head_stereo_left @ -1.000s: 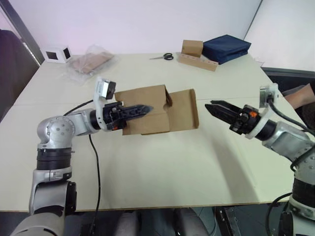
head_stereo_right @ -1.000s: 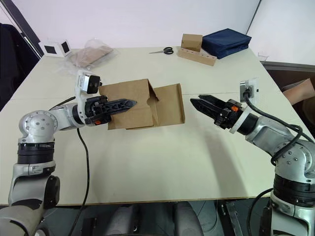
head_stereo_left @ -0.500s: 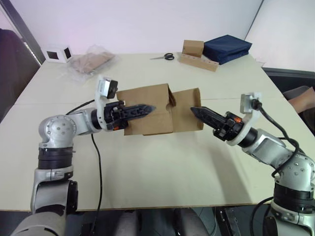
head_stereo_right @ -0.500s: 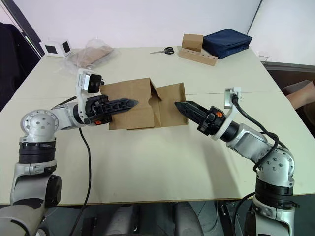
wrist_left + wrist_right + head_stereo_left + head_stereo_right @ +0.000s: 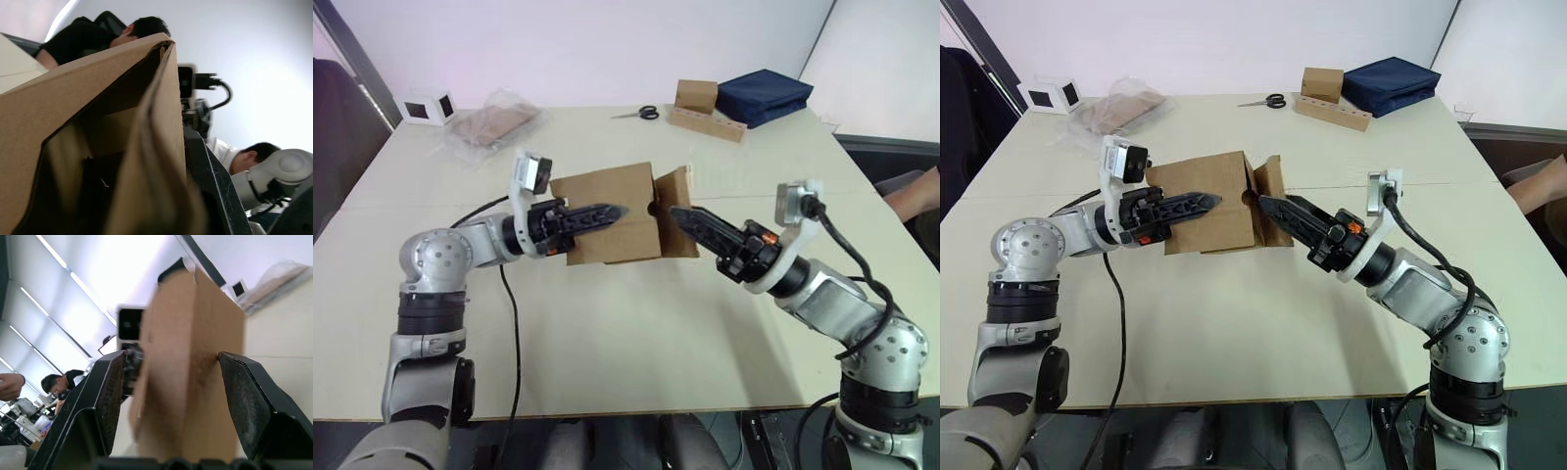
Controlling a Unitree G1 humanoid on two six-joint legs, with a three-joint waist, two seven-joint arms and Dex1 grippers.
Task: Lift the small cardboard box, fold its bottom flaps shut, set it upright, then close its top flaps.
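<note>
Two grippers at one box

L gripper lay across the small cardboard box, fingers pressed together on its front wall. Raised flap stood btwn the spread fingers of R gripper, box just beyond the tips, held above the table.

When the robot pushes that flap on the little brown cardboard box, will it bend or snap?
Probably bend: the flap of the small brown cardboard box already stands up, hinged at a crease. The box looks hollow in the left wrist view, so it is likely light and may swing unless the left gripper steadies it.
</note>
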